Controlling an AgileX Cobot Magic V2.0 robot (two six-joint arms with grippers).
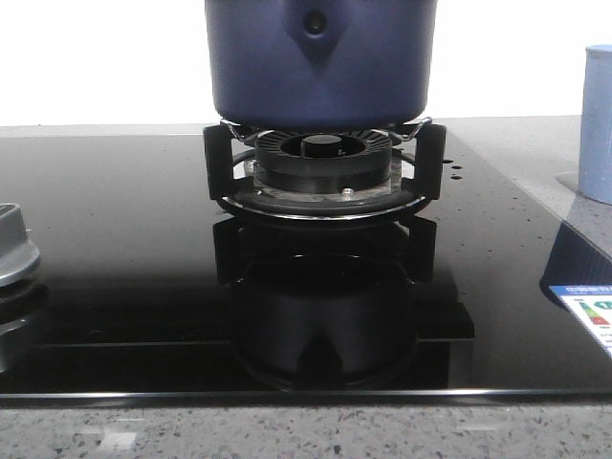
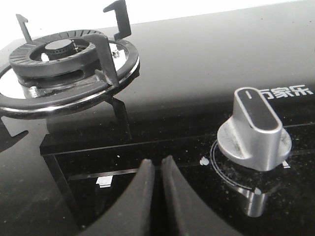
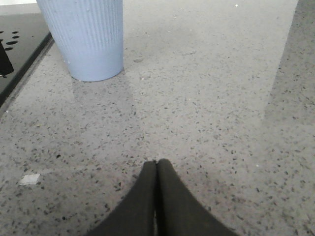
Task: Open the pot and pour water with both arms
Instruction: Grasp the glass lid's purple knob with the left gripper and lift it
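The dark navy-blue pot (image 1: 320, 57) stands on the burner grate (image 1: 323, 167) at the middle back of the black glass hob, its shield-shaped handle mount (image 1: 314, 24) facing me. Its top is cut off, so I cannot see a lid. No water shows. Neither gripper appears in the front view. My left gripper (image 2: 157, 161) is shut and empty, low over the black glass beside a silver knob (image 2: 255, 130). My right gripper (image 3: 157, 161) is shut and empty over the speckled grey counter, well short of the pale blue cup (image 3: 83, 37).
The pale blue cup (image 1: 600, 124) stands on the counter right of the hob. A bare burner with a grate (image 2: 64, 59) lies beyond the left gripper. A silver knob (image 1: 14, 251) is on the hob at the front view's left edge. A label sticker (image 1: 593, 316) is on the glass at right.
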